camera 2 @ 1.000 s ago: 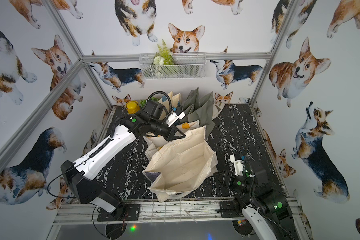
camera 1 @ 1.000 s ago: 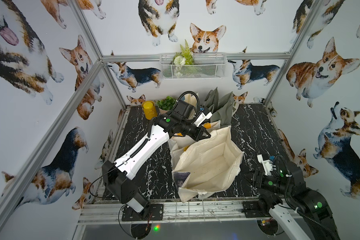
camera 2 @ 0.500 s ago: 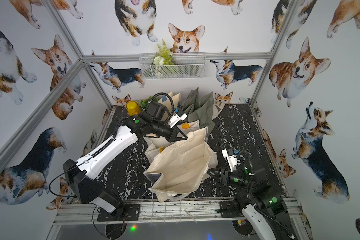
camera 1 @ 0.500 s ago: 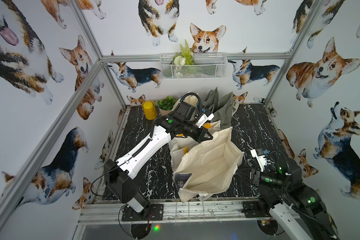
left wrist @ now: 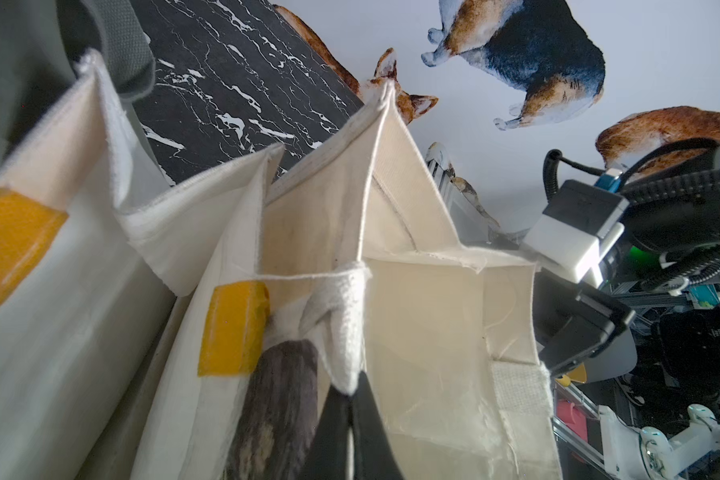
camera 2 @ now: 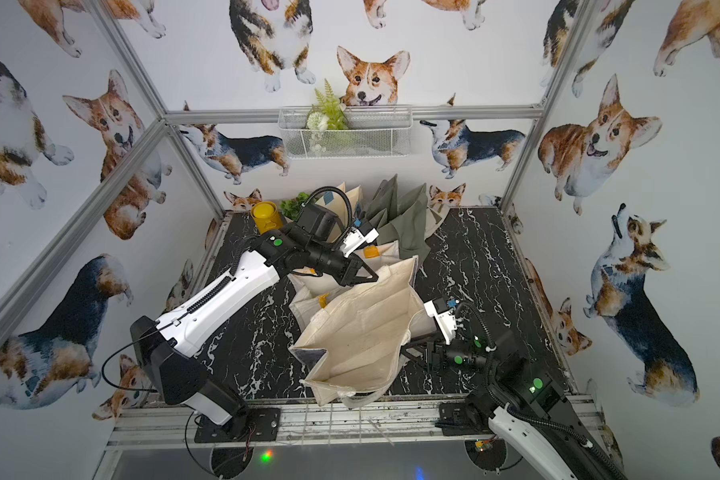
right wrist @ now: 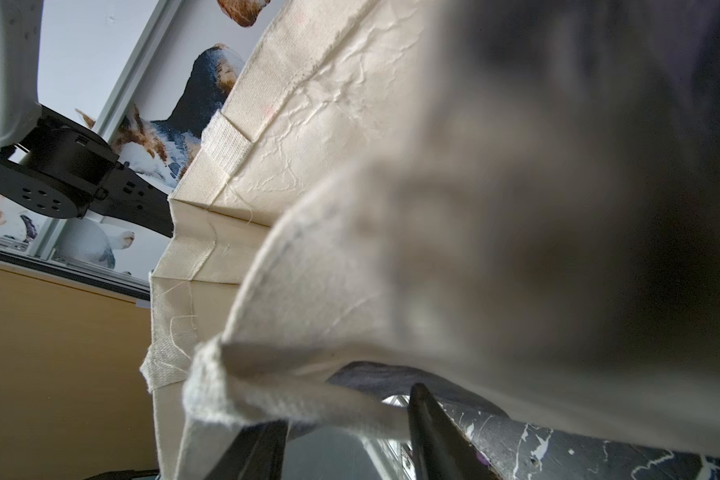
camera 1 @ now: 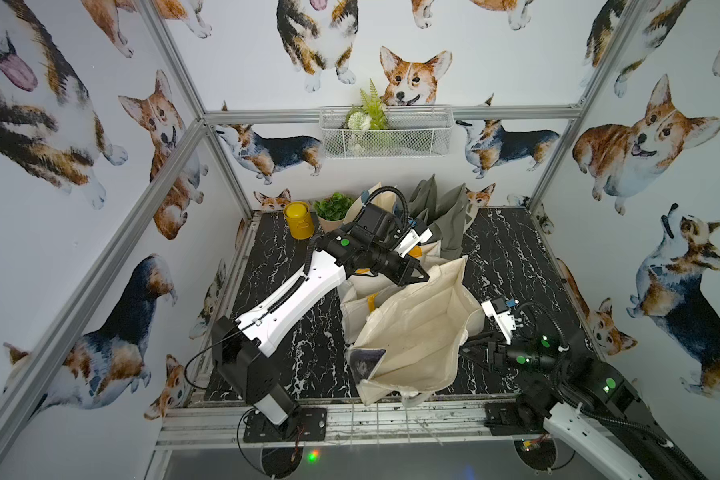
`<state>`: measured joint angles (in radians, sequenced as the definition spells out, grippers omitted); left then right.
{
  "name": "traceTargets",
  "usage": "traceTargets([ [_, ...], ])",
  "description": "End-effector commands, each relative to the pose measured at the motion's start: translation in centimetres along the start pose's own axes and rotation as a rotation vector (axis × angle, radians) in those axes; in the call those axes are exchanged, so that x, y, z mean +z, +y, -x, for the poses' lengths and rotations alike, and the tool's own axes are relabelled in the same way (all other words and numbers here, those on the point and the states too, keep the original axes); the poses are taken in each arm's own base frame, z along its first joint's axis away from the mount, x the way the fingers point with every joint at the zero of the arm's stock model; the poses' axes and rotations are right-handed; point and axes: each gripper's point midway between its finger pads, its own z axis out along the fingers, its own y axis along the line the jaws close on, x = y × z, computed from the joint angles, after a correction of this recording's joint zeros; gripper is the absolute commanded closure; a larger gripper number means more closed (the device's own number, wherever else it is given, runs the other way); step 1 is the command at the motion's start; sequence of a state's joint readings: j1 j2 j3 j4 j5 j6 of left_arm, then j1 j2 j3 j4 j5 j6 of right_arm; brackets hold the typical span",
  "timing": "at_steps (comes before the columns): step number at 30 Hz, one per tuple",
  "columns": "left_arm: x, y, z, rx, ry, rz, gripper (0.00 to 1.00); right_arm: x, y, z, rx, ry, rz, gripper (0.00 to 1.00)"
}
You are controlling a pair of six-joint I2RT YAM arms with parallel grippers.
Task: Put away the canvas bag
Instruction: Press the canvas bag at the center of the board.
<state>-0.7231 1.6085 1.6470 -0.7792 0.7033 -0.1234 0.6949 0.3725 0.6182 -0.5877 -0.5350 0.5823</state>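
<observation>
The cream canvas bag [camera 1: 416, 332] [camera 2: 362, 332] stands open at the front middle of the black marble table [camera 1: 512, 257]. My left gripper [camera 1: 422, 277] [camera 2: 373, 276] is at the bag's far rim. In the left wrist view the left gripper [left wrist: 352, 386] is shut on a bunched white strap [left wrist: 344, 332] at that rim. My right gripper [camera 1: 466, 353] [camera 2: 408, 353] is against the bag's right side, up near the rim. In the right wrist view the right gripper [right wrist: 350, 409] has its jaws apart, and a cream strap [right wrist: 308, 399] lies across the gap, unclamped.
Cream bags with yellow tags [camera 1: 371, 291] stand just behind the canvas bag, and grey-green bags [camera 1: 445, 216] lean at the back wall. A yellow canister [camera 1: 297, 219] and a potted plant [camera 1: 333, 210] sit at the back left. A wire basket [camera 1: 385, 131] hangs on the wall.
My right arm has swung in from the front right until its gripper reached the bag's right side. The left gripper has kept its hold on the rim, shifting only slightly.
</observation>
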Motion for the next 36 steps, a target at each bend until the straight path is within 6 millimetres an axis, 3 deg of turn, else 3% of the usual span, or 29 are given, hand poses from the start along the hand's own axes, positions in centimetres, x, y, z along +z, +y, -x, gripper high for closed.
traceTargets([
  [1,-0.2,-0.8,-0.6,0.016,0.014,-0.024,1.0,0.2,-1.4,2.2,-0.058,-0.107,-0.101,0.63],
  [3,-0.3,-1.3,-1.0,0.029,0.021,-0.033,1.0,0.2,-1.7,3.2,-0.055,-0.159,-0.133,0.75],
  [6,-0.2,-2.1,-1.8,0.047,0.044,-0.044,1.0,0.1,-2.0,5.1,-0.04,-0.257,-0.148,1.0],
  [12,0.3,-3.9,-3.1,0.074,0.095,-0.083,1.0,0.6,-1.5,8.2,-0.02,-0.383,-0.118,1.0],
  [20,0.9,-5.8,-4.8,0.096,0.177,-0.119,1.0,2.0,-1.6,8.8,-0.04,-0.348,-0.162,1.0],
  [22,0.9,-6.0,-5.1,0.093,0.186,-0.128,0.95,1.8,-1.8,9.0,-0.041,-0.369,-0.175,1.0],
  [26,0.9,-6.3,-5.4,0.093,0.201,-0.137,0.72,1.9,-2.3,9.0,-0.022,-0.376,-0.188,1.0],
  [30,1.1,-7.3,-6.0,0.099,0.231,-0.17,0.57,2.7,-2.8,8.6,0.01,-0.351,-0.196,1.0],
  [36,1.3,-7.9,-6.8,0.128,0.277,-0.151,0.48,3.3,-2.8,8.8,0.01,-0.326,-0.208,1.0],
])
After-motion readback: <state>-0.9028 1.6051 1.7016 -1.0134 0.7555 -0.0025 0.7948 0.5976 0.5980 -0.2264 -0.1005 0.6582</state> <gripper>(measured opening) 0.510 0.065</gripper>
